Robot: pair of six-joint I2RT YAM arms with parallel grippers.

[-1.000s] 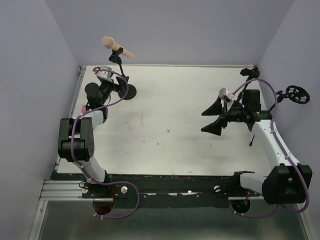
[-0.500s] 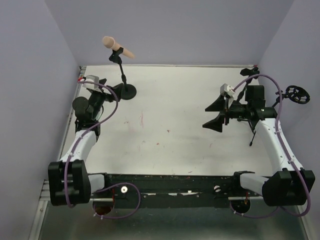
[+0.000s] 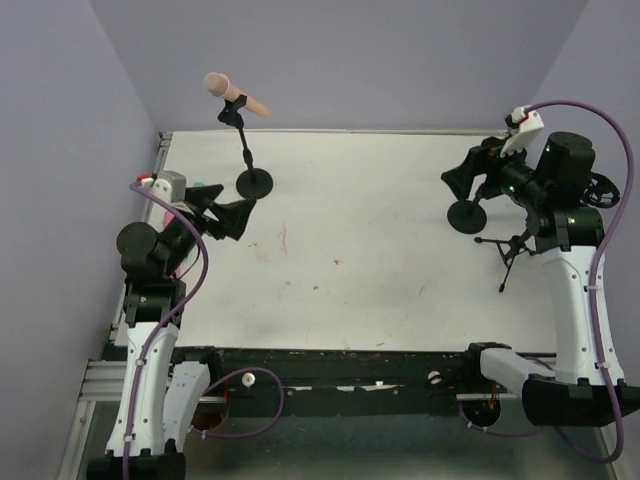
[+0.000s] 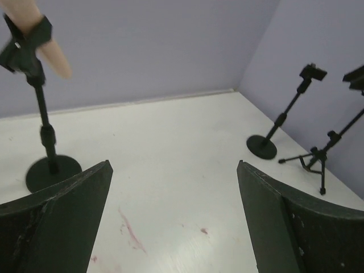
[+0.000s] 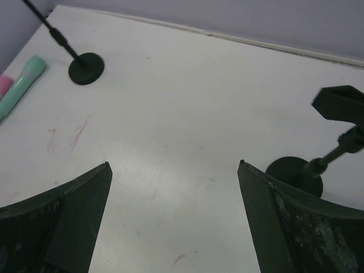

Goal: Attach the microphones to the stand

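Note:
The peach-tan microphone (image 3: 235, 95) sits clipped in the back-left stand (image 3: 247, 150); it also shows in the left wrist view (image 4: 34, 28). The mint green microphone (image 5: 23, 85) and the pink microphone (image 5: 4, 85) lie side by side at the table's left edge, mostly hidden behind my left arm in the top view. My left gripper (image 3: 235, 207) (image 4: 173, 165) is open and empty, near and left of that stand's base (image 3: 254, 182). My right gripper (image 3: 468, 185) (image 5: 174, 164) is open and empty, raised above a second round-base stand (image 3: 467, 215) (image 5: 296, 175) with an empty clip (image 5: 338, 102).
A tripod stand (image 3: 510, 255) (image 4: 318, 159) stands at the right, near the second stand (image 4: 261, 147). A black round holder (image 3: 590, 190) sticks out by the right wall. Purple walls close in three sides. Faint red marks (image 4: 131, 230) stain the white table.
My left arm has drawn back from the peach microphone's stand toward the near left. My right arm has swung up and toward the back right. Both grippers stayed open.

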